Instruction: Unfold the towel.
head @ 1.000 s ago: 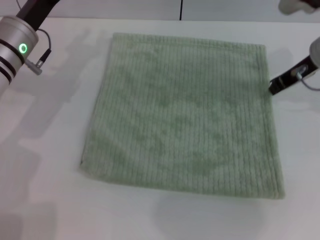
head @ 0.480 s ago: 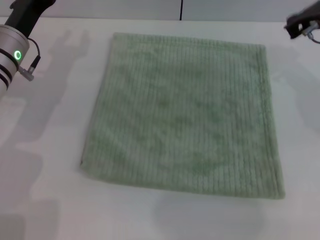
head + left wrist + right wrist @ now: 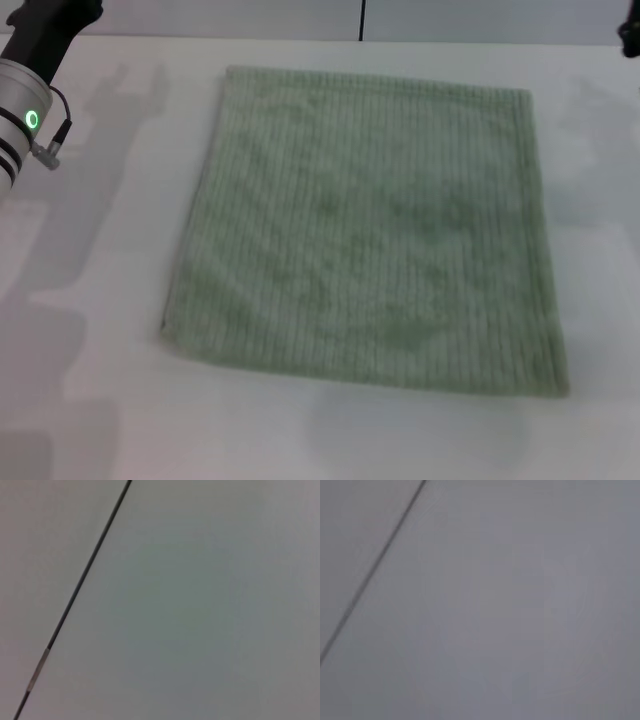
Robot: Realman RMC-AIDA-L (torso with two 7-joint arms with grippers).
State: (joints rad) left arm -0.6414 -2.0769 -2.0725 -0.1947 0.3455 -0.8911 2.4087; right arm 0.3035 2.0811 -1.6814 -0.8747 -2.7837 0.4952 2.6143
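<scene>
On the white table (image 3: 100, 300) the towel (image 3: 365, 225) lies spread flat; pincer states cannot be told

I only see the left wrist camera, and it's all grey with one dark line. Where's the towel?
Observer: The towel lies spread flat on the table; the head camera shows it.
Operator: Is an arm touching it?
Observer: No. The left arm is off beyond its far left corner, apart from it.
Operator: And the other one?
Observer: Only a dark bit of the right gripper shows at the far right edge, clear of the towel.
</scene>
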